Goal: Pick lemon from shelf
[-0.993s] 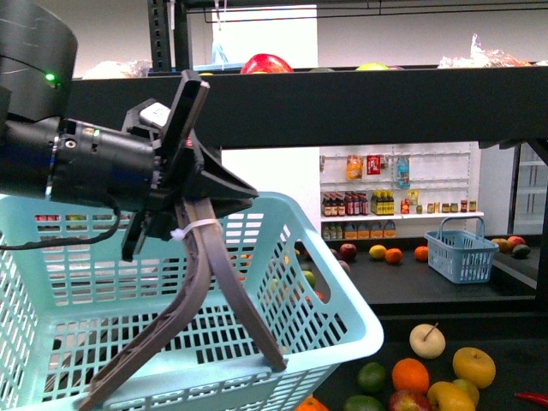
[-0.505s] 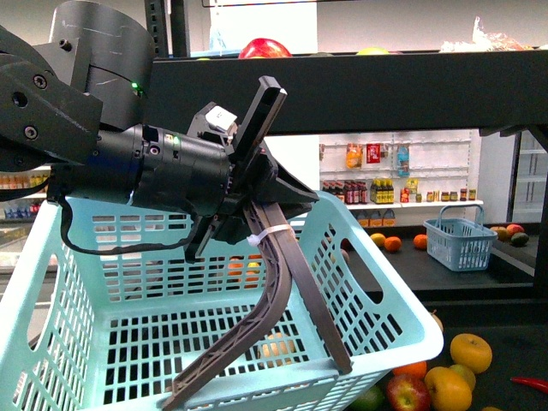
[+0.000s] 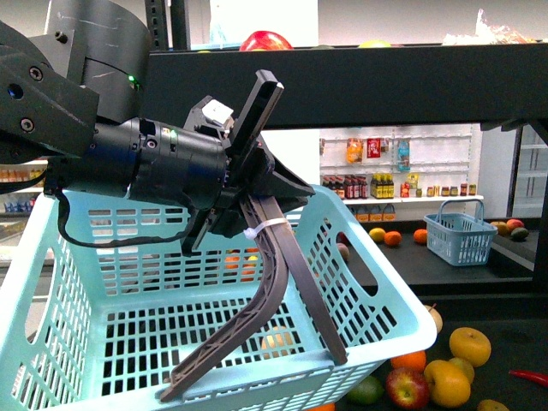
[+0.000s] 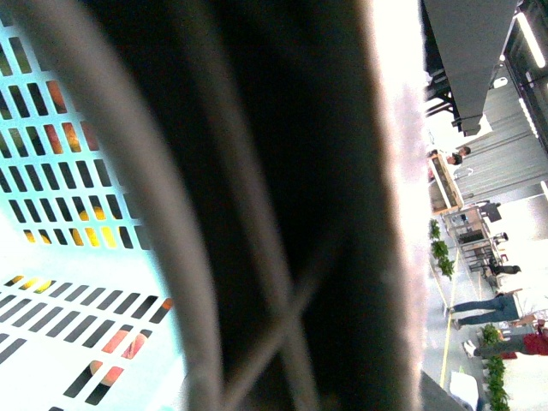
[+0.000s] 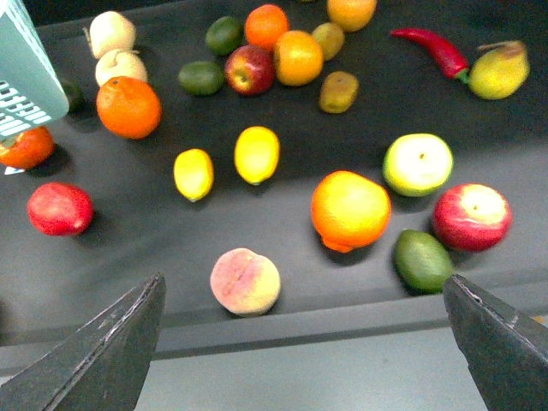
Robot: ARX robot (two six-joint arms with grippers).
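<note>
In the right wrist view two plain yellow oval lemons lie side by side on the dark shelf tray (image 5: 154,257): the larger lemon (image 5: 257,154) and a smaller one (image 5: 193,174). My right gripper (image 5: 304,342) is open and empty above the tray's front rim, short of the lemons, with a peach (image 5: 245,281) between them and the fingers (image 5: 103,342). In the front view my left gripper (image 3: 257,201) is shut on the dark handle (image 3: 274,274) of a light blue basket (image 3: 377,295), held in front of the black shelf (image 3: 394,86). The left wrist view shows mostly the blurred handle (image 4: 282,214).
Round the lemons lie oranges (image 5: 128,107), a large orange-yellow citrus (image 5: 351,210), apples (image 5: 471,216), limes (image 5: 421,259), a red chilli (image 5: 432,50) and a pear (image 5: 497,70). The basket's corner (image 5: 26,77) hangs over the tray. A small blue basket (image 3: 460,238) stands on a far counter.
Over the last second my left arm and the basket have swung right, across the middle of the front view. In the last half second they have hardly moved.
</note>
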